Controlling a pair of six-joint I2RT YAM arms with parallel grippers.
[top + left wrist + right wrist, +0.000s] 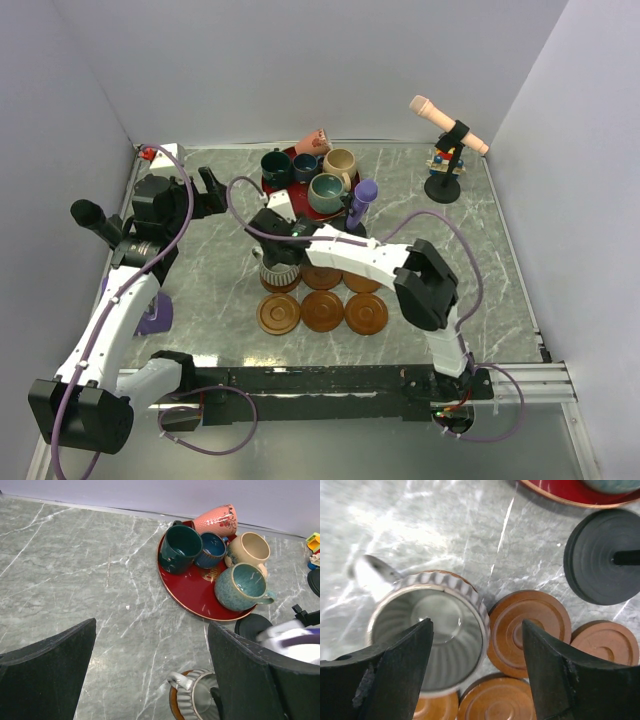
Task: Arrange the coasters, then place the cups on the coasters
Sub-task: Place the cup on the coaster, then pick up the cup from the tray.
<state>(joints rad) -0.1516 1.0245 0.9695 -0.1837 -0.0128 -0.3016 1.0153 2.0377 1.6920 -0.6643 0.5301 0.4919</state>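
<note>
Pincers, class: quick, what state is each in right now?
Left pincer: open, empty.
Right pincer: open, above the grey ribbed cup, not gripping it.

The worktop [75,565] is grey marble veined white, the plate [195,597] glossy red. The cups [180,547] are dark green, dark blue, beige, mottled teal, pink with dark twig marks, and ribbed grey. The coasters [527,627] are brown with concentric rings.

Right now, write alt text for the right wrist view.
A grey ribbed cup sits on a wooden coaster, the open right gripper above its rim. More coasters lie beside it on the marble table, with a black round base nearby.
</note>
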